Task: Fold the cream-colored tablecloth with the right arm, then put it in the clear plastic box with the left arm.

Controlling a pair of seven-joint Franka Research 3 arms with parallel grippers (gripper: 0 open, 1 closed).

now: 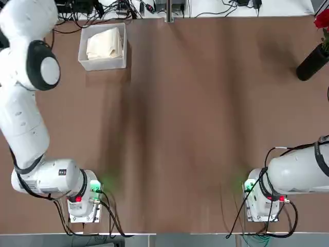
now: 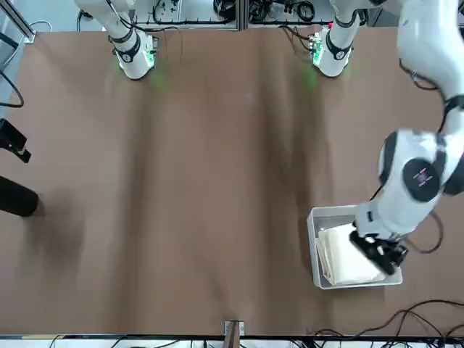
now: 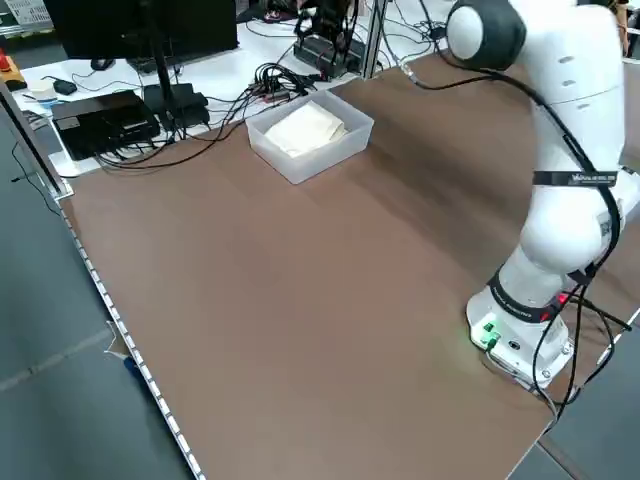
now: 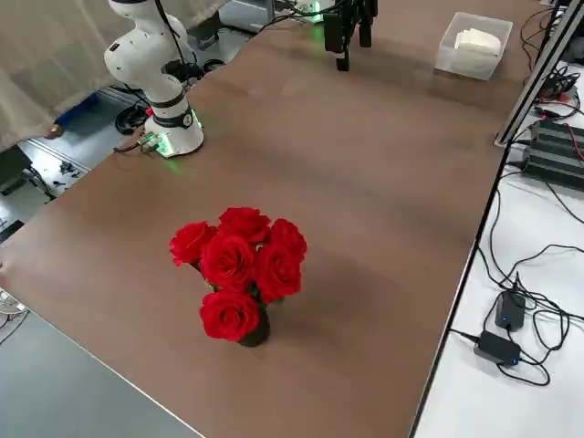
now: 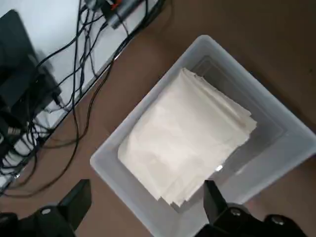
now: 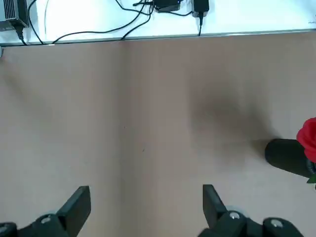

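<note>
Top view: the cream-colored tablecloth [image 1: 105, 43] lies folded inside the clear plastic box [image 1: 103, 63] at the desk's far left corner; the step in hand looks like withdrawal, best done straight up, clear of the walls; left wrist view: the left gripper [image 5: 143, 203] hangs spread wide above the cloth, holding nothing; right wrist view: the right gripper [image 6: 145, 203], parked, gapes empty over bare desk [image 6: 158, 123].

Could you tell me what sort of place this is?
Probably a robotics lab: two bench-mounted arms, left arm and right arm, a brown table, and cables and electronics along its edge.
</note>
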